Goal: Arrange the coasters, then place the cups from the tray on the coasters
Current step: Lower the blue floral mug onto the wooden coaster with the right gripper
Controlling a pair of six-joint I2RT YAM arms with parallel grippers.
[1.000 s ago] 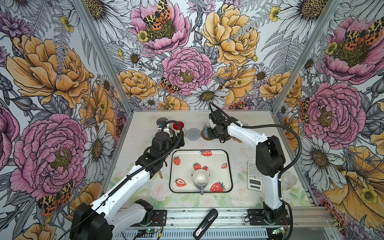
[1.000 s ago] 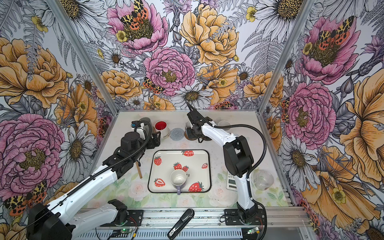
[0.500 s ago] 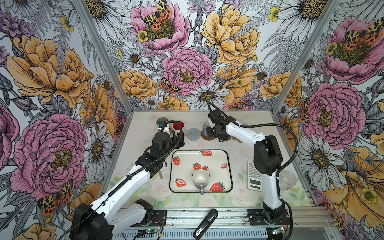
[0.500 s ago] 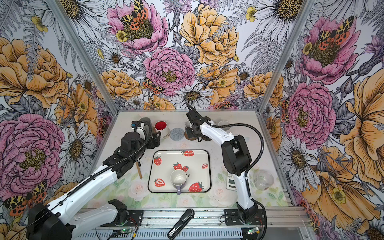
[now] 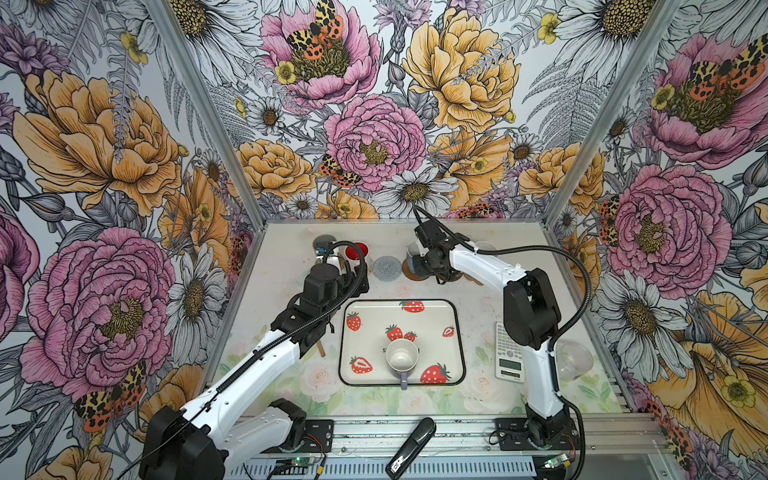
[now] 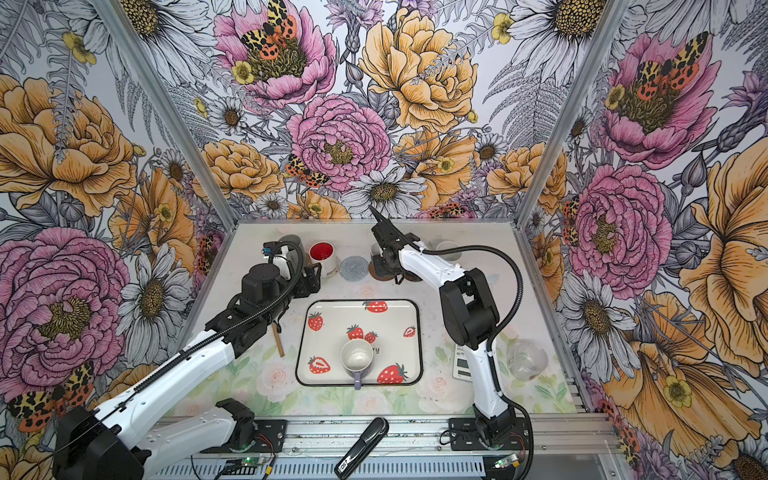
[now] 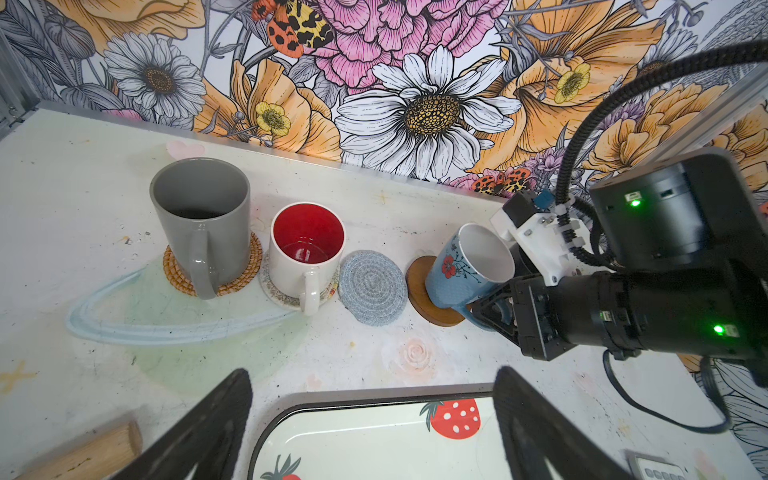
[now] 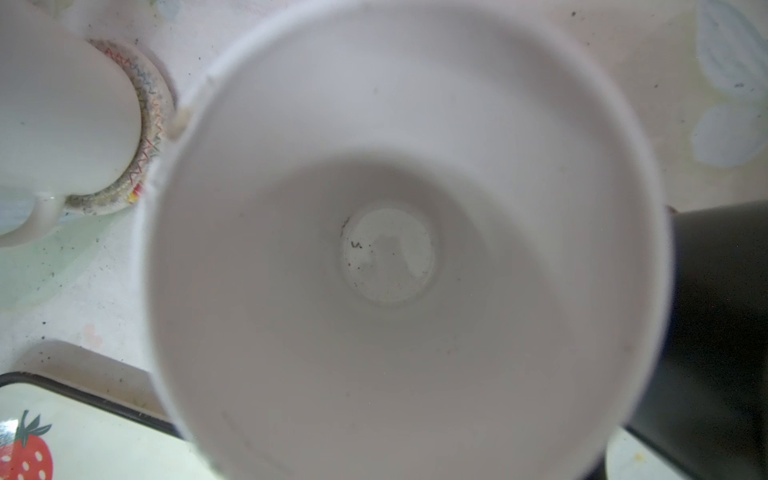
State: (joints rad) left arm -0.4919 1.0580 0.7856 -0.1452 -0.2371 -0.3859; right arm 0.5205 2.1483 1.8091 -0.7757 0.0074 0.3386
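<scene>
Your right gripper (image 7: pixel 494 307) is squeezing the blue mug (image 7: pixel 465 270) at the far side of the table (image 5: pixel 324 395). It is gripping the mug low on one side. I think it is pinching the handle, but that part is hard to see. The mug is leaning over toward the gripper. Its bottom is sitting on the brown round coaster (image 7: pixel 419 286), and the right wrist view is looking straight down into its white inside.

Your left gripper (image 7: pixel 372 374) is hanging wide open with nothing in it. It is hovering just past the far left corner of the tray (image 5: pixel 432 316).

The lavender mug (image 5: pixel 402 357) is standing alone in the tray, close to the near edge. Its handle is pointing at the near side.

A row is running along the far edge. At the far left, the grey mug (image 7: pixel 203 224) is standing on the tan woven coaster (image 7: pixel 174 278). Just to its right, the white mug with red inside (image 7: pixel 307 249) is standing on the cream coaster (image 7: pixel 274 289). Next, the grey-blue coaster (image 7: pixel 372 286) is lying bare, between that mug and the brown one.

The calculator (image 5: pixel 509 349) is lying right of the tray, and the clear jar (image 5: pixel 575 359) is sitting farther right. A wooden stick (image 6: pixel 277 340) is lying left of the tray.
</scene>
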